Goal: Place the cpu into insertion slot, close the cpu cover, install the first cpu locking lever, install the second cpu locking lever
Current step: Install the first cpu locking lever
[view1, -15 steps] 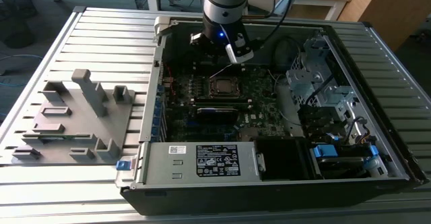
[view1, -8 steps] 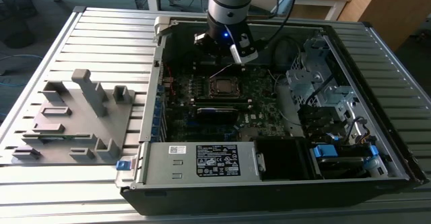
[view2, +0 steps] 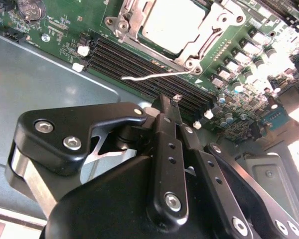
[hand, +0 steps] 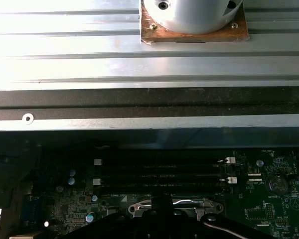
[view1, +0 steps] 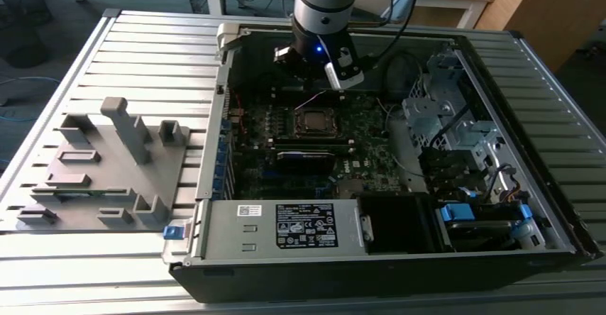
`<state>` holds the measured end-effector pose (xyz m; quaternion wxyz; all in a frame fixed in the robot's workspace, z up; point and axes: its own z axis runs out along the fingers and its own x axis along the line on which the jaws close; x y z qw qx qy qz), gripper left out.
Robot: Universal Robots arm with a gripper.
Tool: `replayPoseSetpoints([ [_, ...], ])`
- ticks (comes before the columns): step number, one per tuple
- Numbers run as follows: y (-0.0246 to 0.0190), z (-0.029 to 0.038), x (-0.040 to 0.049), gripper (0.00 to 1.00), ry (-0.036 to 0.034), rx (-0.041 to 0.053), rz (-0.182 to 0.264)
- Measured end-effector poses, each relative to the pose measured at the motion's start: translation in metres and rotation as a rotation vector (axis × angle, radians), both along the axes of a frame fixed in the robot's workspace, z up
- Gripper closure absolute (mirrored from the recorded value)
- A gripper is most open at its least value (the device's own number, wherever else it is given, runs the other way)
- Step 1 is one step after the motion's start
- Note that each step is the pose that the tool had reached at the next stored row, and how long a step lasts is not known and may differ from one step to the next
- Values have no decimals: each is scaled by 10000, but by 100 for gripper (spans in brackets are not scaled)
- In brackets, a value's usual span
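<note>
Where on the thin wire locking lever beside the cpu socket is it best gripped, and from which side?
Take the locking lever near its free end, which juts out over the memory slots, apart from the cpu cover. Come from above, closing across the wire: it is thin and seems to lie nearly flat.

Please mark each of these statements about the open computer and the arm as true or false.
1. The cpu sits in its socket. True.
2. The gripper holds the cpu. False: it is shut on nothing, over the memory slots.
3. The cpu cover lies down around the cpu. True.
4. The grey fixture plate lies inside the computer case. False: it lies on the slatted table, at the exterior view's left of the case.
</note>
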<state>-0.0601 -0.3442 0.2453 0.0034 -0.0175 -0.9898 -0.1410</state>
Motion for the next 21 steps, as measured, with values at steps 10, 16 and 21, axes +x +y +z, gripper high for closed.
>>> replayPoseSetpoints([
  [10,0,-12,23,90,0,0,-1],
  [16,0,-35,119,90,-1,1,-1],
  [21,0,-51,141,90,1,-77,-1],
])
